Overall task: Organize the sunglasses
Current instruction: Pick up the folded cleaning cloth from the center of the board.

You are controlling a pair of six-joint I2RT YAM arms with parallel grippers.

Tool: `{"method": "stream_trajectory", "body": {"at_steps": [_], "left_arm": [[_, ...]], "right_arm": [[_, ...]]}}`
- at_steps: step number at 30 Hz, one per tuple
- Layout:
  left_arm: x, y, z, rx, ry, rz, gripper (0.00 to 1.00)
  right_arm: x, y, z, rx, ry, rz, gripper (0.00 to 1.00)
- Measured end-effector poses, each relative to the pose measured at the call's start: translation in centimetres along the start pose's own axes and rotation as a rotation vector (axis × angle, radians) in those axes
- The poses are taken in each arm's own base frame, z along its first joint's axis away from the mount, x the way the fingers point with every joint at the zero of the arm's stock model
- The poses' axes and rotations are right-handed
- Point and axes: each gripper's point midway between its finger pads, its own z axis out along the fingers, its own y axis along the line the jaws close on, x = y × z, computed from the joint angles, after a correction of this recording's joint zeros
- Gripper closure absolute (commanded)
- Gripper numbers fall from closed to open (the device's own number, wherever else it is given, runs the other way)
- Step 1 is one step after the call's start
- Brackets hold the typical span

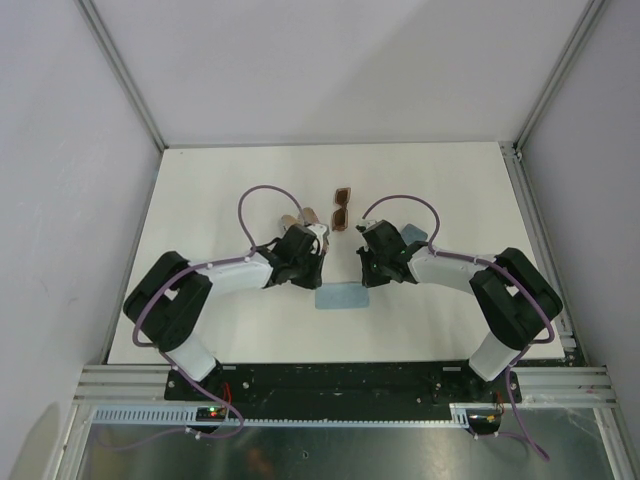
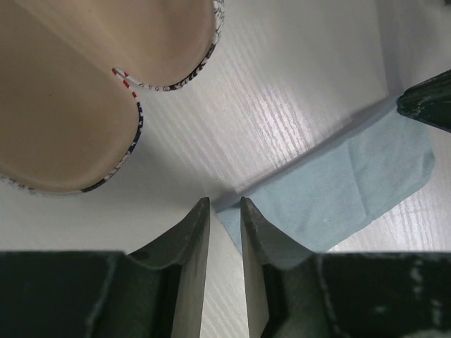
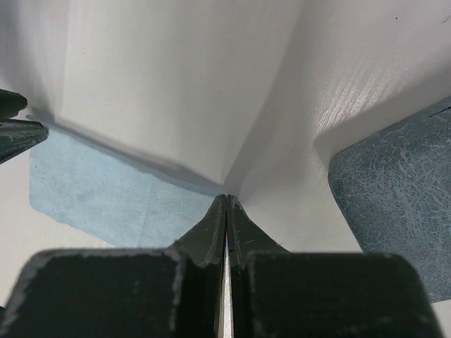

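**Sunglasses** (image 1: 342,208): one brown-framed pair, brownish lenses. It lay flat on the table (image 1: 220,190) in the top view, near the table's middle. It sat at 12 o'clock from the gap between the two grippers, beyond both and touching neither. From the left tips it lay at about 1 o'clock, and from the right tips at about 11 o'clock.

**Left gripper** (image 2: 225,204): pointed down at the table. Its fingers (image 2: 194,243) stood a narrow slit apart, with bare table showing through the gap and nothing clamped. The near corner of the cloth (image 2: 338,186) lay right at the tips and ran under the right-hand finger.

**Right gripper** (image 3: 226,198): pads pressed flush together, no gap. The tips met low at the cloth's edge. Whether anything was pinched between them could not be told.

**Cloth**: light blue, flat. It lay at 6 o'clock from the sunglasses, between the two sets of tips, which faced each other across it.

**Beige item** (image 2: 63,105): two rounded lobes with a patterned rim. It lay between 11 and 12 o'clock from the left tips, apart from the cloth.

**Case** (image 3: 402,204): grey-blue and textured. It lay between 1 and 2 o'clock from the right tips, apart from them and clear of the cloth.
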Motion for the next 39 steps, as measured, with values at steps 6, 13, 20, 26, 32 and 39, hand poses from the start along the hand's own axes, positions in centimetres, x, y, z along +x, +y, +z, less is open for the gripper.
{"method": "stream_trajectory", "body": {"at_steps": [6, 13, 20, 26, 32, 39], "left_arm": [[-0.2, -0.7, 0.4, 0.030, 0.007, 0.003, 0.88], [-0.2, -1.5, 0.7, 0.075, 0.016, 0.015, 1.00], [-0.2, -1.5, 0.5, 0.073, 0.017, 0.015, 1.00], [-1.5, -1.7, -1.1, 0.077, -0.030, 0.015, 1.00], [-3.2, -1.0, -3.0, 0.037, -0.095, 0.008, 1.00], [-3.7, -0.3, -3.5, 0.023, -0.088, -0.004, 0.66]], "right_arm": [[0.0, 0.0, 0.0, 0.000, 0.000, 0.000, 1.00], [0.0, 0.0, 0.0, -0.003, 0.001, 0.000, 1.00], [0.1, 0.2, -0.1, -0.003, 0.008, -0.003, 1.00], [-1.0, 1.2, -0.8, -0.017, -0.009, -0.016, 1.00], [-2.5, 2.5, -1.7, -0.040, -0.040, -0.029, 1.00], [-4.2, 3.8, -2.4, -0.058, -0.075, -0.040, 1.00]]}}
